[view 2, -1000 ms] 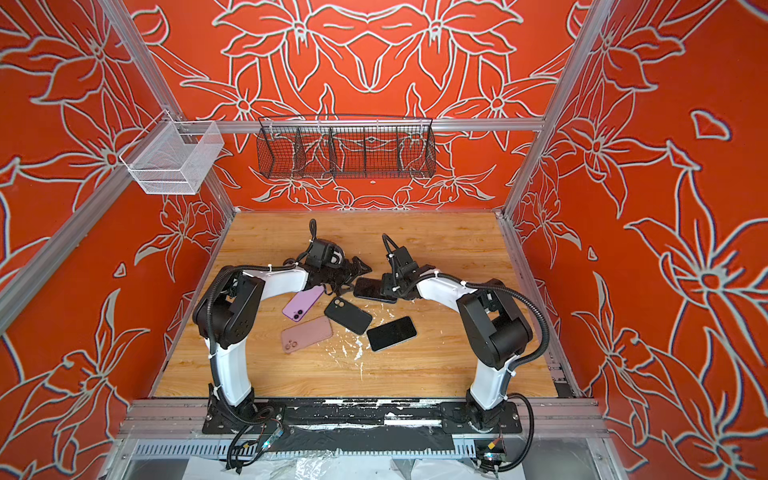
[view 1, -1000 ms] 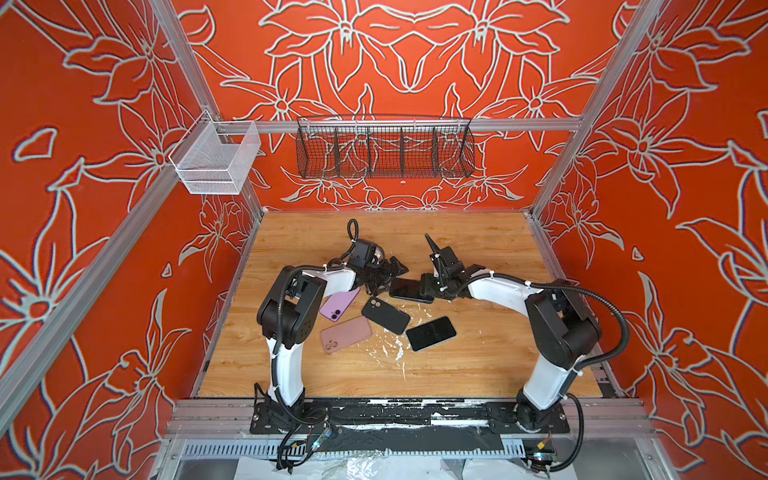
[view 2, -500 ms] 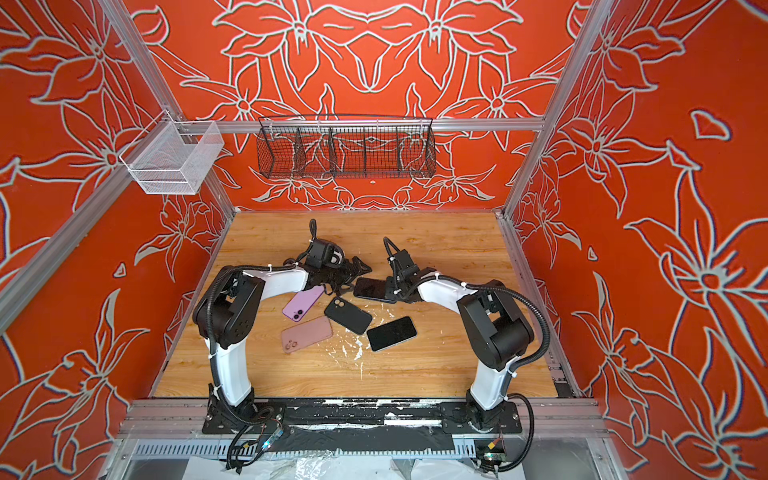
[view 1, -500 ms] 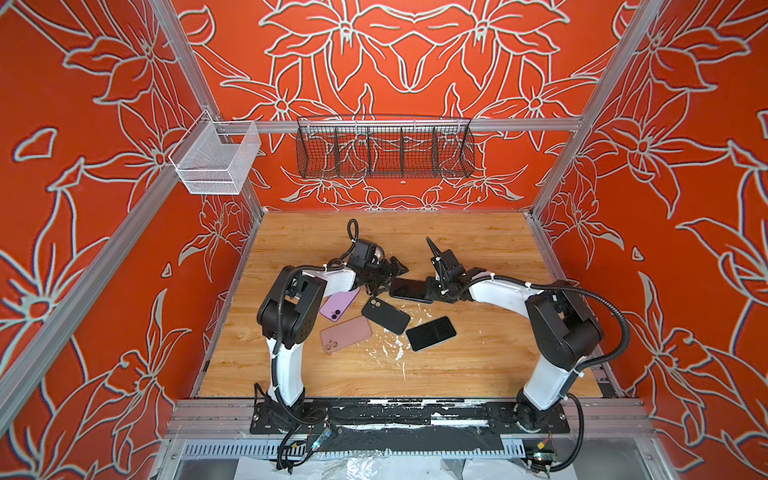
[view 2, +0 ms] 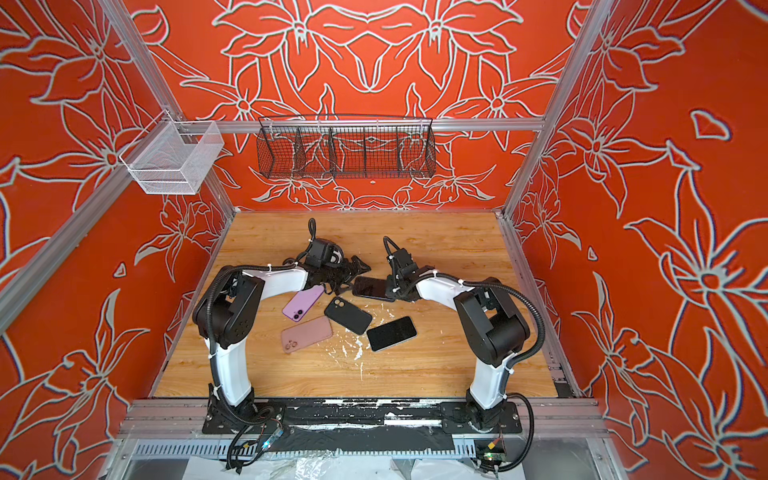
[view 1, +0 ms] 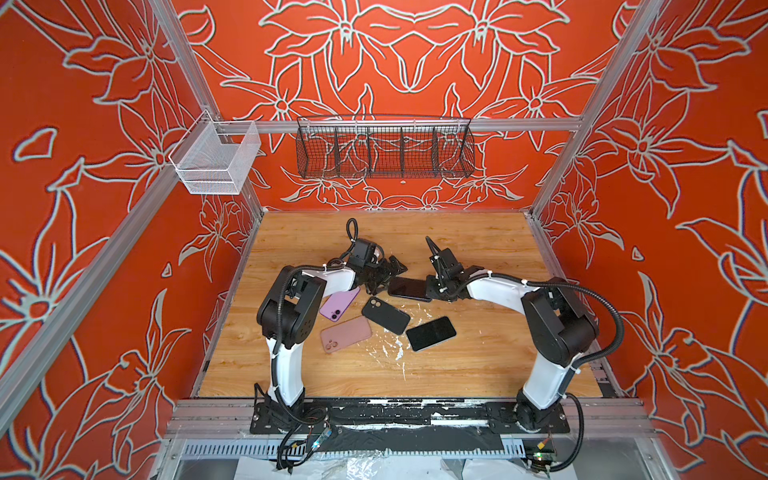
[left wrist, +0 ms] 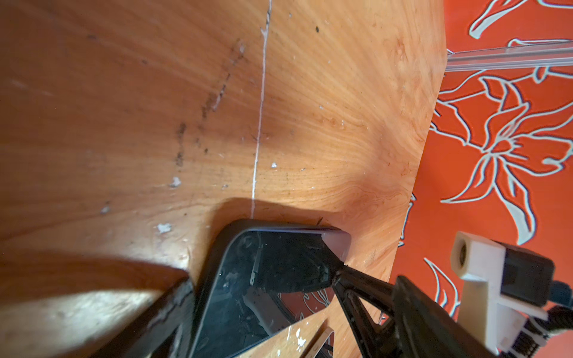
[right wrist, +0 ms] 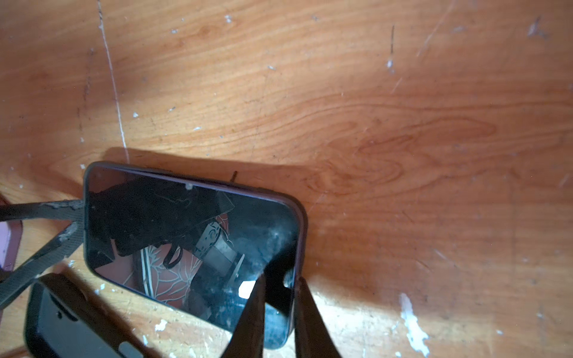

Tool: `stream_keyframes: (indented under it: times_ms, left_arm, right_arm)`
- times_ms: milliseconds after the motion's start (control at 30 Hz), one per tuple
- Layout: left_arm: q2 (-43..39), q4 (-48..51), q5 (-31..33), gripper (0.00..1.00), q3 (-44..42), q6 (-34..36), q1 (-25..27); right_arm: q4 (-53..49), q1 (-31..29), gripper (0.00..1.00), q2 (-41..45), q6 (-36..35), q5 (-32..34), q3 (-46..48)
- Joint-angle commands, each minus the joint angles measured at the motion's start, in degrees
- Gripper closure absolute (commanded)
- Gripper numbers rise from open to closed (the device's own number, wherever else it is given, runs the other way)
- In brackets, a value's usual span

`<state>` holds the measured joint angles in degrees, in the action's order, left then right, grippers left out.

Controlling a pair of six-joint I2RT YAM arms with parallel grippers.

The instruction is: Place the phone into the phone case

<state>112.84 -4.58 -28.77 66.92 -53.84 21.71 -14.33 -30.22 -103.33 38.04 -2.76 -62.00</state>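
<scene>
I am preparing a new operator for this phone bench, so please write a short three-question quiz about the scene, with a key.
1. True or false: the right gripper pinches an edge of the black glass-fronted phone lying screen up.
2. Of these, which lies nearest the front edge of the wooden table? A: lilac phone; B: dusty-pink matte case; C: black case with a camera cutout.
3. Fill in: the left gripper has its jaws ____.
Key: 1 false; 2 B; 3 open.
</scene>
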Motion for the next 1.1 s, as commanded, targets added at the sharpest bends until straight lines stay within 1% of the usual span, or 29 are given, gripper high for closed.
stream_keyframes:
  times_ms: [0,167,233,300,367,533,600,800,933,1067]
  left_arm:
    - [2.12,-0.52,-2.99,0.03,0.85,-0.45,1.47]
    - [1.95,-0.30,-3.35,0.03,1.03,-0.16,1.48]
    - [1.73,0.28,-3.22,0.03,1.02,0.29,1.49]
    - [1.30,1.36,-2.66,0.03,0.82,0.96,1.38]
    - [0.87,1.66,-2.25,0.03,0.28,1.11,1.40]
    - [0.61,2.03,-2.16,0.03,0.30,1.40,1.36]
    - [0.50,2.11,-2.16,0.03,0.45,1.46,1.36]
    - [-0.15,2.95,-1.81,0.03,0.53,2.15,1.39]
    - [-0.12,3.00,-2.07,0.03,0.58,2.25,1.40]
    - [-0.05,2.75,-2.25,0.03,0.67,2.10,1.39]
  right_arm:
    - [2.45,-2.39,0.86,-3.74,0.42,-4.19,-0.55]
    - [2.69,-2.40,0.85,-3.85,1.15,-3.31,1.13]
    - [2.57,-2.24,0.82,-2.93,1.01,-3.13,1.73]
    - [2.87,-1.70,0.76,-0.57,1.14,-2.86,3.05]
    - [3.34,-0.83,0.73,1.81,1.01,-2.53,4.60]
    - [2.71,1.45,0.63,5.40,0.15,-3.63,6.09]
    - [3.24,2.06,0.59,6.35,0.14,-4.61,6.66]
    - [7.27,4.95,0.45,7.26,1.72,-10.95,8.36]
    - [8.33,6.46,0.39,7.52,2.13,-12.43,9.21]
    - [9.85,7.67,0.36,5.85,2.56,-15.06,9.44]
